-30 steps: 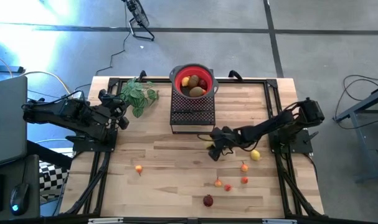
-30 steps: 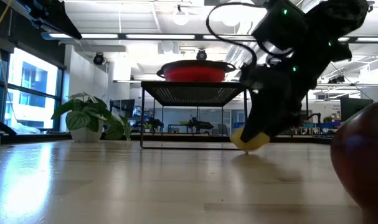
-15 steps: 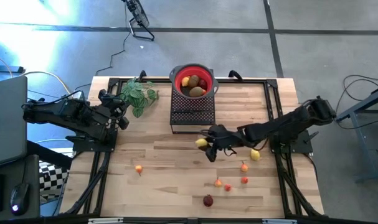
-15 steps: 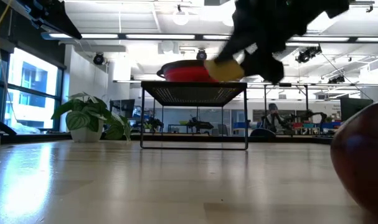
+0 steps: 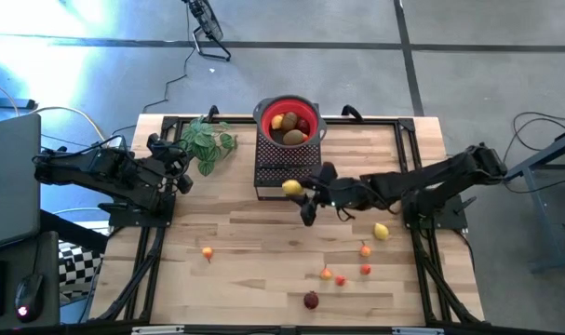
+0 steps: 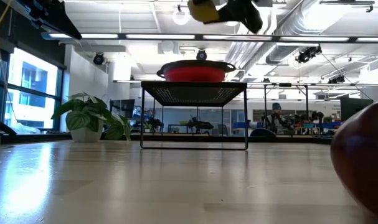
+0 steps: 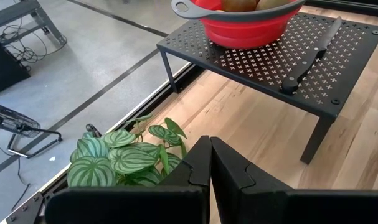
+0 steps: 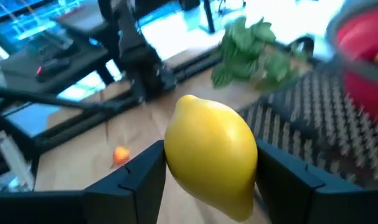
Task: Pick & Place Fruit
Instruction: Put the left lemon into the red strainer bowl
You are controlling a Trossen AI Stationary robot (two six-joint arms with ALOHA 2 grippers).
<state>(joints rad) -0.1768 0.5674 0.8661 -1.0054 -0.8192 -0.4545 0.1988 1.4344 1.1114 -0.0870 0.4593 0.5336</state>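
The pale wooden plank table (image 5: 254, 233) sat on a grey concrete floor, and beyond it a long bright workshop hall with ceiling lights and ducts ran off into the distance. At the back stood a black perforated metal stand (image 5: 287, 167) carrying a red round bowl (image 5: 288, 119) with fruit inside, a black-handled knife (image 7: 310, 57) lying on the mesh beside it, and a green leafy potted plant (image 5: 206, 142) just to its left. High above the table, the right gripper (image 5: 299, 191) was clamped on a smooth yellow lemon (image 5: 291, 187), a dark finger on either flank, in front of the stand. The lemon's long axis ran crosswise between the fingers, tilted, one blunt tip angled down. A second yellow lemon (image 5: 382, 231), several small orange and red fruits (image 5: 343, 269) and a dark red ball (image 5: 311, 300) lay scattered on the near planks. The left gripper (image 7: 210, 167) waited by the plant, fingers pressed together.
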